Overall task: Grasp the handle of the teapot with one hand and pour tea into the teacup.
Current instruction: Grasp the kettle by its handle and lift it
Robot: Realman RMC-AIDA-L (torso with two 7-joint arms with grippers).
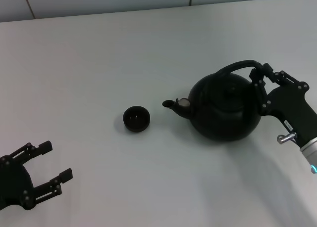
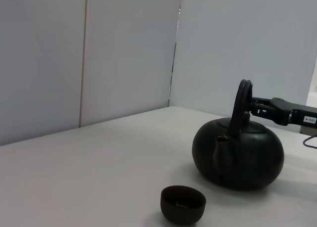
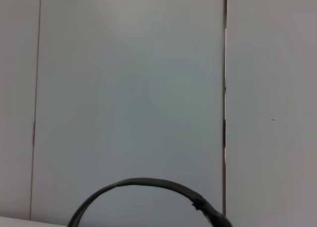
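White table (image 1: 99, 64), pale wall panels (image 2: 124, 49) behind it.

Teapot (image 1: 225, 108) sits on the table, right of centre, upright. Round, squat, matte black. Spout (image 1: 174, 104) points left, toward the teacup (image 1: 136, 119). Lid with knob on top of the pot.

Handle (image 1: 237, 66) arches over the teapot. From the left wrist view it shows edge-on as a thick black loop (image 2: 242, 106) rising above the pot body (image 2: 238, 155).

Right gripper (image 1: 260, 81) is at the right end of the handle, reaching in from the right side of the table. Its fingers sit on either side of the handle, jaws closed on it. The same gripper appears in the left wrist view (image 2: 253, 107), coming in level from the right and meeting the handle near its top. The right wrist view shows only the handle's arc (image 3: 148, 187) against the wall.

Teacup stands on the table left of the spout, near it but apart. Small, low, black, upright (image 2: 183, 204).

Left gripper (image 1: 47, 165) at the near left of the table, well apart from cup and pot, jaws spread, holding nothing.
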